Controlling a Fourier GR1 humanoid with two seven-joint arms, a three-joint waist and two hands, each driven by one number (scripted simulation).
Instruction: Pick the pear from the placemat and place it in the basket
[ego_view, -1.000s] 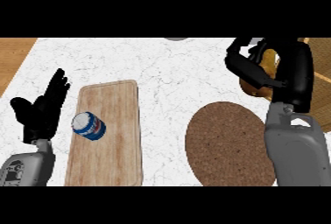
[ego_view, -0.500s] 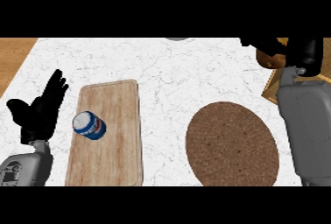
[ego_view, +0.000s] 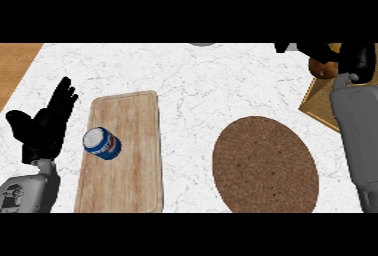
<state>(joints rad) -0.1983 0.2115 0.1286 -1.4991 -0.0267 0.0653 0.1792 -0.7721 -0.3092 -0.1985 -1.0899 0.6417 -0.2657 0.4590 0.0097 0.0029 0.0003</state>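
Head view showed the right hand (ego_view: 341, 56) far beyond the placemat (ego_view: 264, 165), at the upper right edge, fingers curled around the brownish pear (ego_view: 322, 68). Compared with half a second before, the hand and pear had shifted a little farther right of the placemat, over the corner of the basket (ego_view: 317, 102), more of which was now uncovered beside the grey forearm. The round brown placemat lay bare on the white marble surface (ego_view: 199, 85). Left of the placemat, the wooden cutting board (ego_view: 133, 180) carried the blue and white can (ego_view: 102, 143), unchanged. Farther left, the left hand (ego_view: 46, 125) rested as before, fingers straight and pointing up.
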